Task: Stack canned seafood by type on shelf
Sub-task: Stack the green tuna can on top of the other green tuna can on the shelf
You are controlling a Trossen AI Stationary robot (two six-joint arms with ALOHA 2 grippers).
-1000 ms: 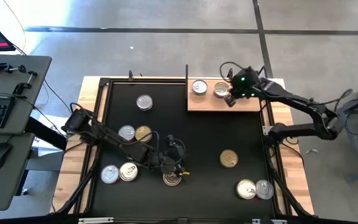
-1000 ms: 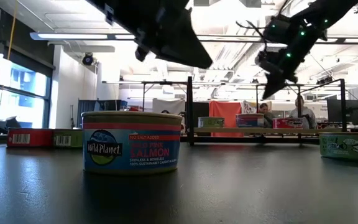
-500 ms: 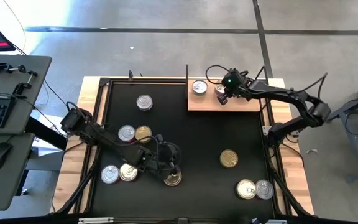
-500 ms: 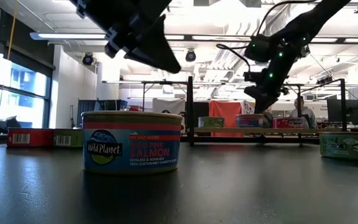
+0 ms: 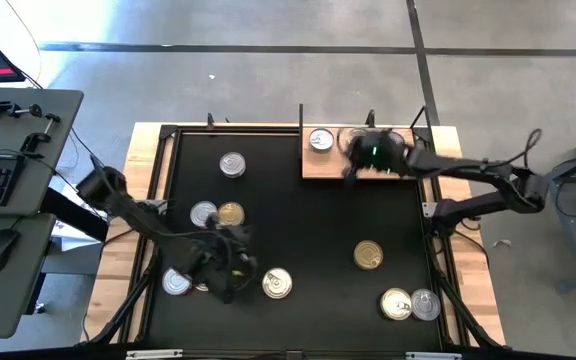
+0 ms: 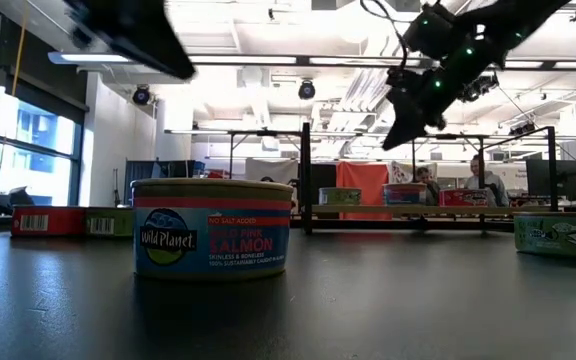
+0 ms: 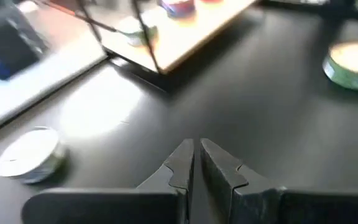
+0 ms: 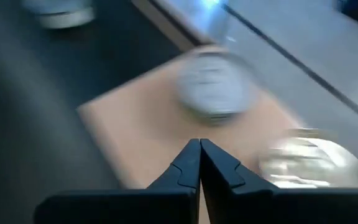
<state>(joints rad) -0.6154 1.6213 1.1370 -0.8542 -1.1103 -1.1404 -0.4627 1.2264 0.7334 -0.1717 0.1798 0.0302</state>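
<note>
Three tins, a silver-lidded one, a gold-lidded one and one hidden under my right arm in the high view, stand on the wooden shelf at the far right. My right gripper is shut and empty above the shelf's near part, near these tins. My left gripper is shut and empty above the mat, between the near-left tins and a salmon tin, which stands close in the low view. The left wrist view shows the shut fingers over bare mat.
More tins stand on the black mat: one far left, a pair at mid left, one right of centre, a pair at the near right. A thin black post stands at the shelf's left far corner.
My left gripper has gone up and toward the table's left edge, away from the salmon tin, which stays where it was. My right gripper has gone over the shelf toward the table's left and then toward its near edge, passing in front of the gold-lidded tin.
</note>
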